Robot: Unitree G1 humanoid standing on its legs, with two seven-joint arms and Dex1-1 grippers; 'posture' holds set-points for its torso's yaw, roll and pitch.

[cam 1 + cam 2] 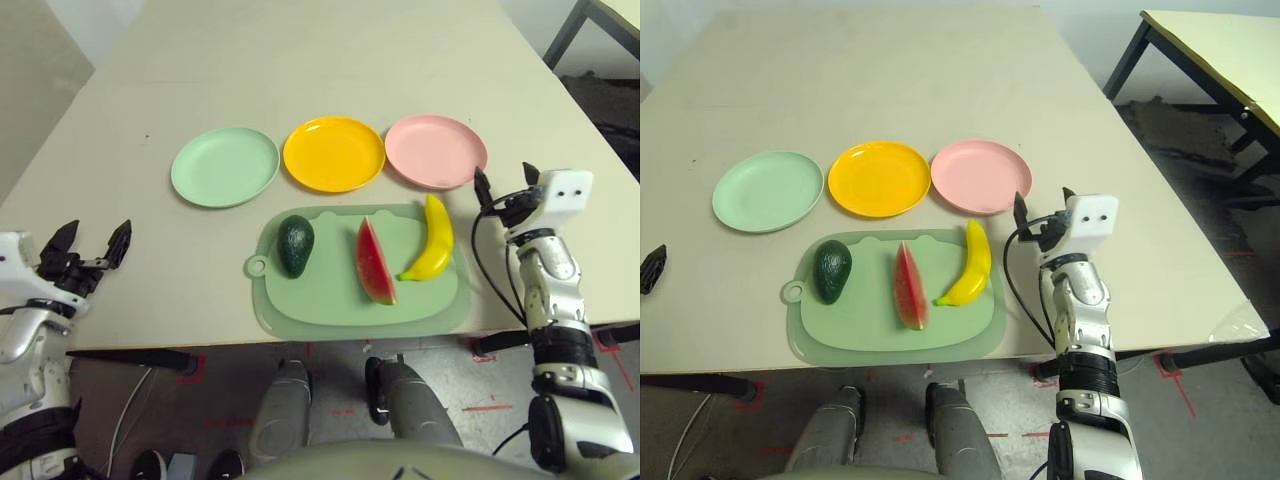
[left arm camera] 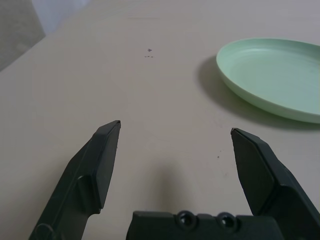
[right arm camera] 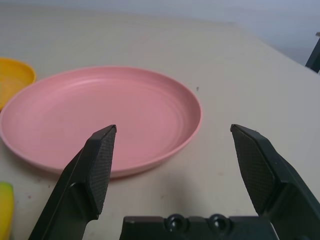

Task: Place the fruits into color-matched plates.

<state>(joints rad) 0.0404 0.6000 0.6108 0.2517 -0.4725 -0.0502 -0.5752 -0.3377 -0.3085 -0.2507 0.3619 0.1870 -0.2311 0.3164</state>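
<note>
Three fruits, avocado [image 1: 295,245], watermelon wedge [image 1: 374,262] and banana [image 1: 432,239], wait on our cutting board [image 1: 330,300] below the green plate [image 1: 225,166], yellow plate [image 1: 334,153] and pink plate [image 1: 436,151], while our left gripper [image 1: 90,246] and right gripper [image 1: 503,185] flank them, spread wide and empty, bare table [image 1: 300,60] beyond.
</note>
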